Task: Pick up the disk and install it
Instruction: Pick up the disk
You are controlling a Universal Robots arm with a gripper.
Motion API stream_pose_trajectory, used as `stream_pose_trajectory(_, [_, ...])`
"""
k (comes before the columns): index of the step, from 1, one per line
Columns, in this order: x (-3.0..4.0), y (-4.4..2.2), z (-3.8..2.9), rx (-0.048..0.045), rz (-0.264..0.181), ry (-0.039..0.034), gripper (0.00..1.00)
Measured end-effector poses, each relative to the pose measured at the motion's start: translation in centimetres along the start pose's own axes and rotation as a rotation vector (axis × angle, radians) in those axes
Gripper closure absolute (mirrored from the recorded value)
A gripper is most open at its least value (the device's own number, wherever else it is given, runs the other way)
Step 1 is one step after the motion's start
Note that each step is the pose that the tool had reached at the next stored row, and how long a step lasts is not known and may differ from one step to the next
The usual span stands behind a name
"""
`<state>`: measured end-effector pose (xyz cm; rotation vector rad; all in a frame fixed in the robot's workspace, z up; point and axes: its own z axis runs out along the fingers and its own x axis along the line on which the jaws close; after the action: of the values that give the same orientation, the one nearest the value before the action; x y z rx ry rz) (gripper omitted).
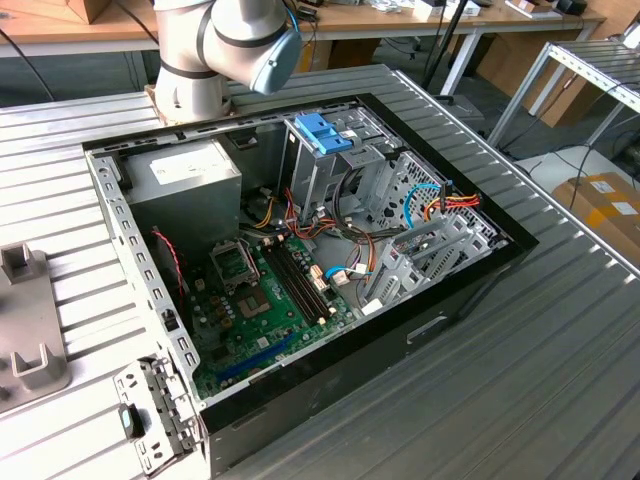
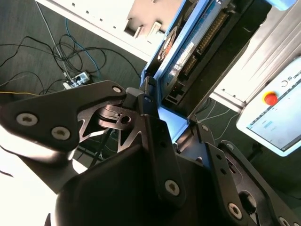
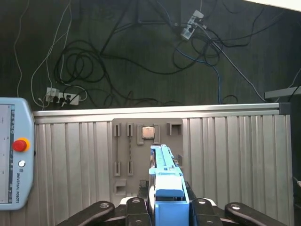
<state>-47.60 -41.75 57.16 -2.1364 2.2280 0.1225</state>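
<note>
Disk (image 3: 167, 181) gripped edge-on in end effector (image 3: 168, 203), w/ ribbed table (image 3: 235, 155) beyond.

**Background.** Ahead of the jaws in the first wrist view you see a ribbed silver aluminium tabletop (image 3: 235, 155). Beyond its far edge lies a dark floor (image 3: 263, 56) strewn with loose black cables (image 3: 101, 56) and a white power strip (image 3: 61, 96). In the exterior view, note the light wooden bench (image 1: 60, 32) and a brown cardboard box (image 1: 600, 205).
</note>
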Motion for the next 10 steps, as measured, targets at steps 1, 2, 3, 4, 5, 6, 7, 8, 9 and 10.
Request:
stream_pose_trajectory(1, [0.1,0.0,0.08,0.0001,0.0,0.0005,0.63])
stream_pose_trajectory(2, [0.26,-0.01,0.2,-0.0001,0.0,0.0012,0.63])
stream_pose_trajectory(3, [0.4,-0.02,0.33,0.0,0.0,0.0014,0.63])
stream_pose_trajectory(4, [0.48,-0.03,0.41,0.0,0.0,0.0017,0.63])
stream_pose_trajectory(5, [0.58,-0.03,0.52,0.0001,0.0,0.0019,0.63])
stream_pose_trajectory(6, [0.65,-0.04,0.61,0.0,0.0,0.0021,0.63])
stream_pose_trajectory(7, [0.73,-0.05,0.71,-0.0001,0.0,0.0023,0.63])
stream_pose_trajectory(8, [0.78,-0.05,0.8,-0.0001,0.0,0.0025,0.63])
stream_pose_trajectory(9, [0.82,-0.05,0.88,-0.0001,0.0,0.0026,0.63])
stream_pose_trajectory(10, [0.86,-0.05,0.96,0.0,0.0,0.0027,0.63])
